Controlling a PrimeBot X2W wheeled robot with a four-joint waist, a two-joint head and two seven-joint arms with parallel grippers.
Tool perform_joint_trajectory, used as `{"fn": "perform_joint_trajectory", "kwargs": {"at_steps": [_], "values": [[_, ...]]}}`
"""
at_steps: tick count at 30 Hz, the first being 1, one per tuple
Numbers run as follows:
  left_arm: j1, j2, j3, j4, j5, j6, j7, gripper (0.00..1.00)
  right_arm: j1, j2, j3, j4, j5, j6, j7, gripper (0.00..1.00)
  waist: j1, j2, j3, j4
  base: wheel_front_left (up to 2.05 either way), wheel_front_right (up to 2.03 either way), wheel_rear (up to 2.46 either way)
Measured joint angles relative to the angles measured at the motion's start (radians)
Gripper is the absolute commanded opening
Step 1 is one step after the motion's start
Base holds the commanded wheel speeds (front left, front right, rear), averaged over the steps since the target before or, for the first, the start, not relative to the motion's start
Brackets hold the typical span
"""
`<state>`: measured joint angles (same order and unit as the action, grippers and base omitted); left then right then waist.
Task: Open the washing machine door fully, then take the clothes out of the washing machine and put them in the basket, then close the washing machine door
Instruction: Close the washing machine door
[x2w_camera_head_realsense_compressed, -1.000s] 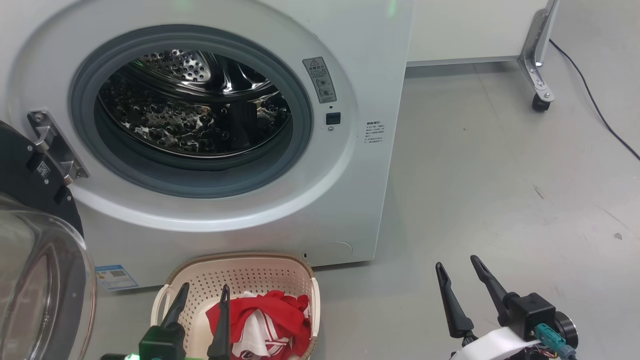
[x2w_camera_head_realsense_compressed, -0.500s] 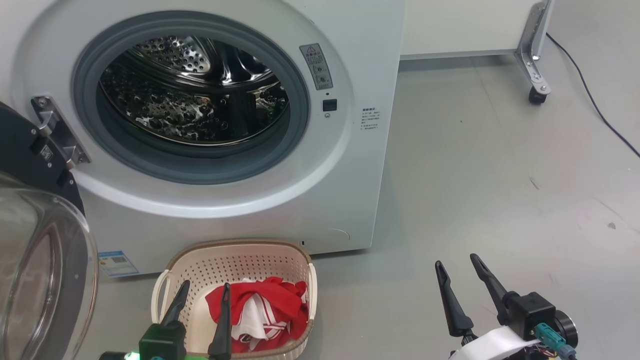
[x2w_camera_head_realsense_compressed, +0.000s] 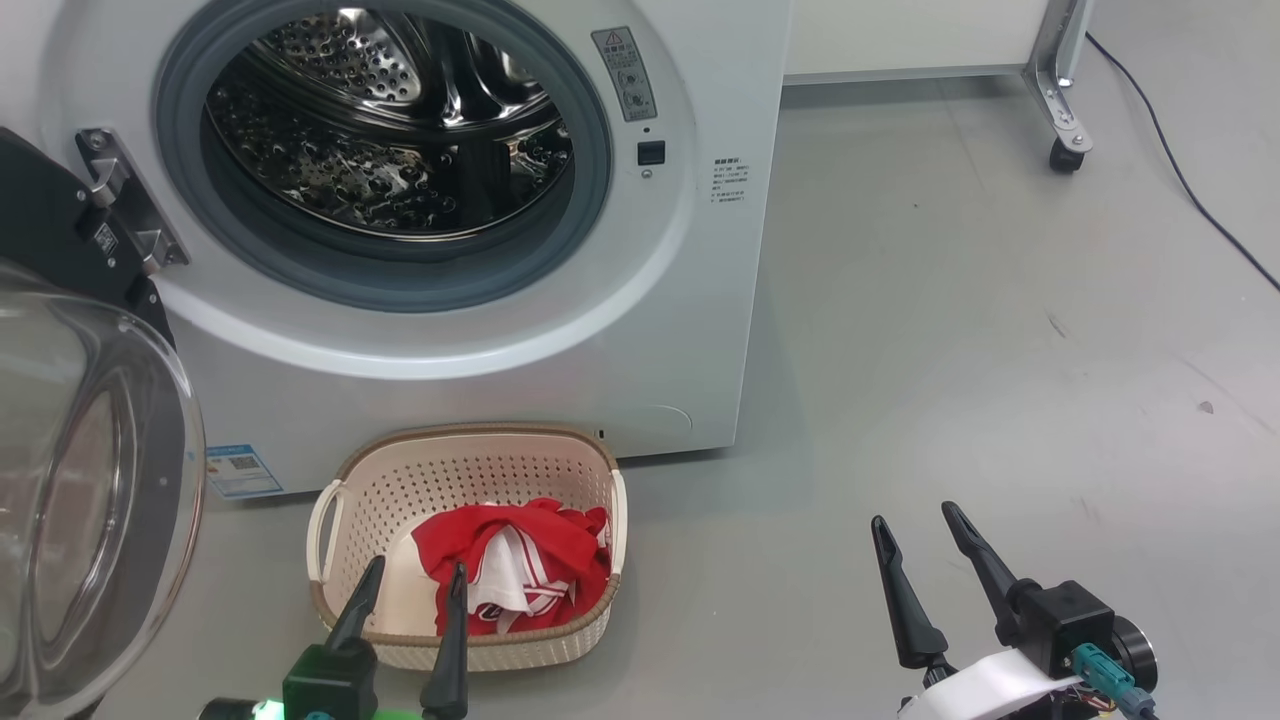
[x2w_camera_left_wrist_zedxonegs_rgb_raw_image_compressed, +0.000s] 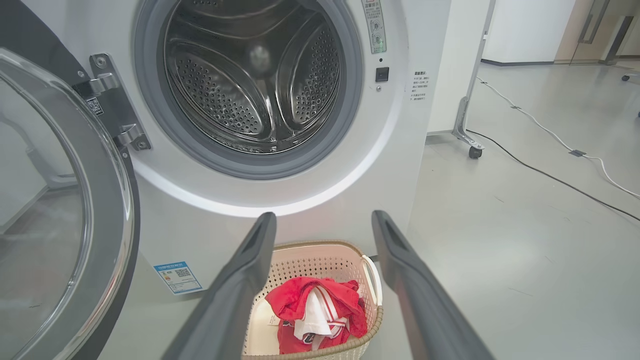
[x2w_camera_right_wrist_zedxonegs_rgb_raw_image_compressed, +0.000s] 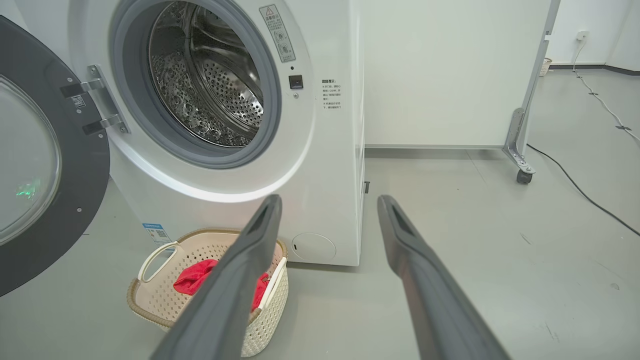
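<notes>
The white washing machine (x2w_camera_head_realsense_compressed: 480, 340) stands with its steel drum (x2w_camera_head_realsense_compressed: 380, 130) bare of clothes. Its door (x2w_camera_head_realsense_compressed: 90, 480) hangs wide open at the left on its hinge, glass bowl toward me; the left wrist view shows the door (x2w_camera_left_wrist_zedxonegs_rgb_raw_image_compressed: 65, 200) too. In front of the machine sits the cream basket (x2w_camera_head_realsense_compressed: 470, 650), and the red and white clothes (x2w_camera_head_realsense_compressed: 515, 565) lie in it. My left gripper (x2w_camera_head_realsense_compressed: 415, 575) is open and holds nothing, just near the basket's front side. My right gripper (x2w_camera_head_realsense_compressed: 910, 520) is open over the bare floor to the right.
A white panel on a metal caster leg (x2w_camera_head_realsense_compressed: 1062, 120) stands behind the machine at the right. A black cable (x2w_camera_head_realsense_compressed: 1180, 170) runs along the grey floor at the far right. A blue label (x2w_camera_head_realsense_compressed: 230, 470) sits low on the machine's front.
I have rolled back from the machine, so the machine and the basket sit higher in the picture. Both grippers stay open, and the clothes lie in the basket as before.
</notes>
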<state>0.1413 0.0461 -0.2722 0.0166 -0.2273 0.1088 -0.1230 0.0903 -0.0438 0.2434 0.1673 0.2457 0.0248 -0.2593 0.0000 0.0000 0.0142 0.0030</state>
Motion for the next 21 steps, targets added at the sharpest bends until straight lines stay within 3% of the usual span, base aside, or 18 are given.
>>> {"fn": "perform_joint_trajectory", "kwargs": {"at_steps": [21], "values": [[0.002,0.000,0.000,-0.009,0.000,0.000,0.007,1.00,0.000,0.000,0.000,0.006,0.000,-0.001,0.000,1.00,0.0000,0.0000,-0.013,0.004,-0.33,0.33,0.00]]}}
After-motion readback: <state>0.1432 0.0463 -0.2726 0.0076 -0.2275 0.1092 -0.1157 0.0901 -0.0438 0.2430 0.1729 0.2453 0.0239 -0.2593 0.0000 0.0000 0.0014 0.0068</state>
